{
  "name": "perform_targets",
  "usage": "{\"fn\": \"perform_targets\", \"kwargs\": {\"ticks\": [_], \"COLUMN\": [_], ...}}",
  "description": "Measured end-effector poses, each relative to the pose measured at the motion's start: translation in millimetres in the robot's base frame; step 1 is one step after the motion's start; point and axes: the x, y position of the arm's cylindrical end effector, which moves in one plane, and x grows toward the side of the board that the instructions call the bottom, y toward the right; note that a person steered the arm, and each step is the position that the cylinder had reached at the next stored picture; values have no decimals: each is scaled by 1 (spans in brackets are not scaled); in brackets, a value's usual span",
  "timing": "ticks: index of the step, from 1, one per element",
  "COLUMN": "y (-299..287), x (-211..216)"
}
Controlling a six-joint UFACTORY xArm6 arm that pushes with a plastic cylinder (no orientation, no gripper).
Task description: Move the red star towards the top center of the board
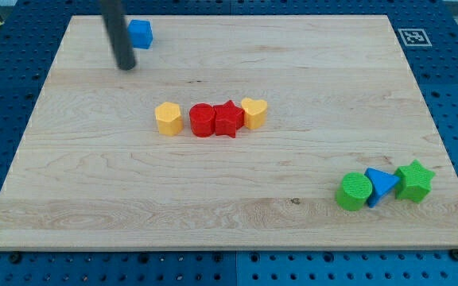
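The red star [229, 119] lies near the middle of the wooden board [237, 206], touching a red cylinder [202, 120] on its left and a yellow heart [254, 113] on its right. A yellow hexagon [168, 118] sits a little further left, apart from the red cylinder. My tip [126, 66] is at the view's upper left, well up and left of the red star, just below and left of a blue cube [140, 33].
At the view's lower right a green cylinder [355, 191], a blue triangle [381, 185] and a green star [413, 180] stand in a row, touching. A marker tag [413, 36] lies off the board's top right corner.
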Motion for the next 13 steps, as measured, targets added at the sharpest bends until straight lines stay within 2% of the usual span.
{"fn": "perform_targets", "kwargs": {"ticks": [1, 2, 3, 4, 5, 7, 8, 10, 12, 13], "y": [-36, -25, 39, 115, 156, 169, 208, 214, 267, 278], "x": [39, 112, 154, 162, 138, 126, 119, 136, 152, 128]}}
